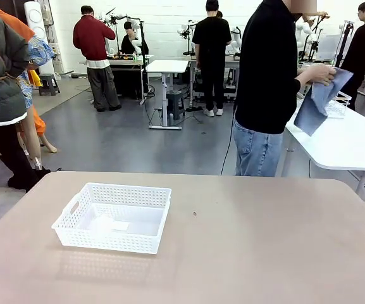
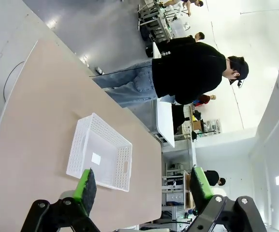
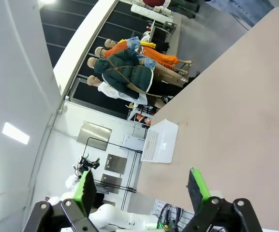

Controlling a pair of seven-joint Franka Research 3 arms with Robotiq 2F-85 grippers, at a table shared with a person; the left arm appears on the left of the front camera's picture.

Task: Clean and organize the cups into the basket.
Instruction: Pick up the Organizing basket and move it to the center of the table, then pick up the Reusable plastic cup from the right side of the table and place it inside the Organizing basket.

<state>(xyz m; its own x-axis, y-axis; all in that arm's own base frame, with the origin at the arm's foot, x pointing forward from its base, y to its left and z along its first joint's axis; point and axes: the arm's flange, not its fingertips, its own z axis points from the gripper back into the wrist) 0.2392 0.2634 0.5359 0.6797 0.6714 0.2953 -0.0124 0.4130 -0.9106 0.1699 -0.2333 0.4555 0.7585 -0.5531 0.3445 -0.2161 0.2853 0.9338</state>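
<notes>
The white lattice basket (image 1: 114, 216) sits empty on the left half of the beige table (image 1: 245, 253), handle cut-out facing left. It appears too in the left wrist view, basket (image 2: 99, 152), just beyond my left gripper (image 2: 141, 186), which is open with nothing between its green pads. My right gripper (image 3: 141, 189) is likewise open and empty, held above the table with the basket (image 3: 160, 141) farther off. The cups are out of view. A person in a black top and jeans (image 1: 267, 82) stands at the table's far side, turned away, holding a blue-grey cloth (image 1: 321, 101).
A white side table (image 1: 346, 142) stands at the far right behind the person, with a wire basket (image 1: 339, 104) on it. A small dark speck (image 1: 195, 213) lies near the table's middle. Other people and tables stand farther back.
</notes>
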